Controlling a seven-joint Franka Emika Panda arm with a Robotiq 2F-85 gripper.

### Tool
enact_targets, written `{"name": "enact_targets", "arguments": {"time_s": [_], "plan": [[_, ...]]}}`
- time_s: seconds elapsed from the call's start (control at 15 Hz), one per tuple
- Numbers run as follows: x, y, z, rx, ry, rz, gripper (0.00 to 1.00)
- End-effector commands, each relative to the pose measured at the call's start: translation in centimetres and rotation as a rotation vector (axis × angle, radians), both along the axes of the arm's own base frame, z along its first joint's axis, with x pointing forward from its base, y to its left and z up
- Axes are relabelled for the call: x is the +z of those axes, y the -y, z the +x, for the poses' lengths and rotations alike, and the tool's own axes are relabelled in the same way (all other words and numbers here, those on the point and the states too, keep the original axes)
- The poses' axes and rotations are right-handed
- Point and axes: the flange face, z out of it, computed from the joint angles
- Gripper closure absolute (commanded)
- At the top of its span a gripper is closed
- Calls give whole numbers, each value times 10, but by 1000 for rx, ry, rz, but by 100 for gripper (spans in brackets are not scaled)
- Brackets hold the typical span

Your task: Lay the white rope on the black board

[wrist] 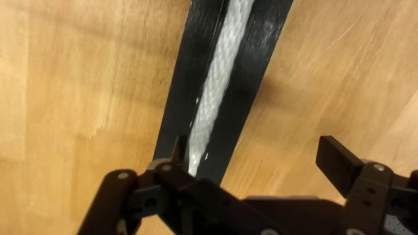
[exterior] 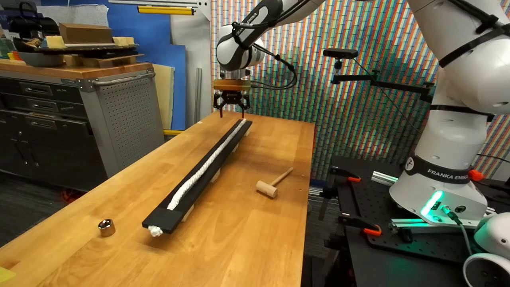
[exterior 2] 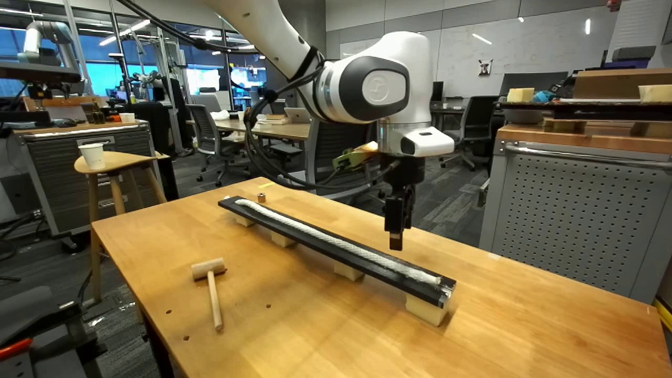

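Observation:
The white rope (exterior: 208, 162) lies lengthwise along the middle of the black board (exterior: 163, 217). At the board's near end in that exterior view, a frayed white tuft pokes out past the edge. The rope (exterior 2: 336, 240) and board (exterior 2: 341, 255) also show in an exterior view, with the rope lying nearly straight. My gripper (exterior: 232, 114) is open and empty, fingers down, above the table close to one end of the board. In the wrist view, the rope (wrist: 215, 81) on the board (wrist: 249, 81) passes behind the left finger of my gripper (wrist: 256, 150), which partly hides that end.
Pale blocks (exterior 2: 428, 310) hold the board above the wooden table (exterior: 239, 247). A wooden mallet (exterior: 267, 189) lies beside the board; it also shows in an exterior view (exterior 2: 210, 270). A shiny metal cylinder (exterior: 106, 227) stands on the other side. A grey tool cart (exterior 2: 577, 210) stands past the table edge.

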Motion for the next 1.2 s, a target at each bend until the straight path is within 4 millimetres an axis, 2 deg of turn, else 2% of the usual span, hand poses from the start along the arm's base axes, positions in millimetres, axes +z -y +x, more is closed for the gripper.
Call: {"name": "enact_targets", "arguments": {"time_s": [0.0, 0.27, 0.53, 0.6, 0.73, 0.93, 1.13], "plan": [[32, -58, -12, 203, -11, 8, 0], [58, -126, -27, 423, -27, 30, 0], [90, -176, -50, 638, -32, 43, 0], [67, -163, -26, 541, -25, 45, 0], [74, -170, -29, 554, -19, 48, 0], [63, -164, -30, 544, -34, 50, 0], [60, -163, -30, 544, -37, 51, 0]]}}
